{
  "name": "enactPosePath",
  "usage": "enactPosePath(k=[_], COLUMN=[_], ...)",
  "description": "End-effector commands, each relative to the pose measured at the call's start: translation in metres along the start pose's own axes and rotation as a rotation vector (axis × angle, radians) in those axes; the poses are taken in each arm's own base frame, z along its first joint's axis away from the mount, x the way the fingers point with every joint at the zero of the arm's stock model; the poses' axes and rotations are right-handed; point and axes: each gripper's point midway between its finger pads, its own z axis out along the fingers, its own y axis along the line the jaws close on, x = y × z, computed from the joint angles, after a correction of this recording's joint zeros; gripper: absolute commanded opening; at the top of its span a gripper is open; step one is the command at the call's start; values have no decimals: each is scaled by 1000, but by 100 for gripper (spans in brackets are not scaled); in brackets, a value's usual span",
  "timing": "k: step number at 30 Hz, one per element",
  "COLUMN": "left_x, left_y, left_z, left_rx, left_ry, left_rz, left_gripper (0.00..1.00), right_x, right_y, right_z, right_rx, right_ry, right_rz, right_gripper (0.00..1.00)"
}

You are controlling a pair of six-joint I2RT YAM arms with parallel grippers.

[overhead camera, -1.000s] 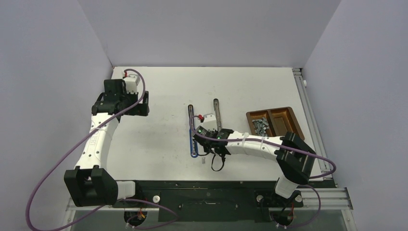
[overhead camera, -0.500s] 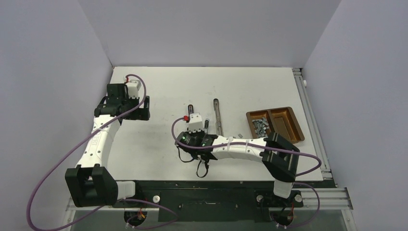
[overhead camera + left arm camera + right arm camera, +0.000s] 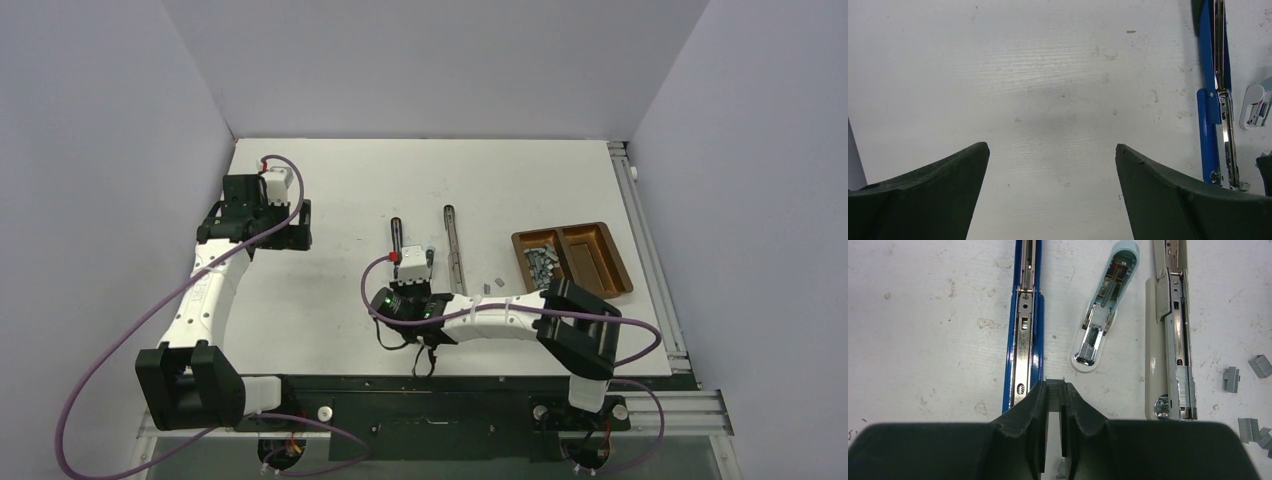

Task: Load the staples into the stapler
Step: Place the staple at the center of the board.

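My right gripper [image 3: 1055, 388] is shut on a short grey strip of staples [image 3: 1055, 383], whose end pokes out between the fingertips. It hovers just right of the near end of the opened blue stapler [image 3: 1025, 340], whose metal channel faces up. In the top view this gripper [image 3: 408, 282] sits under its white wrist camera. A cream stapler [image 3: 1168, 340] lies open to the right with a strip [image 3: 1186, 387] in its channel. My left gripper [image 3: 1052, 147] is open over bare table, left of the blue stapler [image 3: 1209, 100].
A small pale blue-green stapler [image 3: 1103, 315] lies between the two long ones. Loose staple strips [image 3: 1232, 379] are scattered right of the cream stapler. A brown two-part tray [image 3: 605, 240] at the right holds more strips [image 3: 540, 262]. Walls enclose the table.
My right arm moved a little to the left, still gripping the strip. The left arm barely shifted.
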Motion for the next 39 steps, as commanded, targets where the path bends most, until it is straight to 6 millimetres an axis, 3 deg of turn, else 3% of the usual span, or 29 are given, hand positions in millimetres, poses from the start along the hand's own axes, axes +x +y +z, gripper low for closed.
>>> enactPosePath(k=[1, 6, 9, 17, 26, 34, 39], left_x=[-16, -22, -24, -25, -27, -28, -29], left_y=[1, 1, -1, -3, -4, -4, -5], left_z=[-5, -9, -9, -7, -10, -9, -9], left_rx=[-9, -7, -2, 12, 18, 19, 22], left_ry=[-68, -87, -93, -97, -106, -107, -110], left_rz=[-13, -16, -22, -25, -26, -26, -25], left_gripper=[96, 96, 96, 96, 96, 96, 96], right_x=[-20, -28, -22, 42, 76, 86, 90], right_y=[6, 0, -9, -51, -55, -54, -60], right_z=[-6, -10, -16, -36, -33, -25, -24], right_rx=[-26, -17, -37, -92, -130, -138, -142], right_ry=[-88, -57, 40, 322, 427, 494, 539], right_rz=[79, 67, 46, -18, -61, -70, -78], right_gripper=[9, 9, 9, 9, 9, 9, 19])
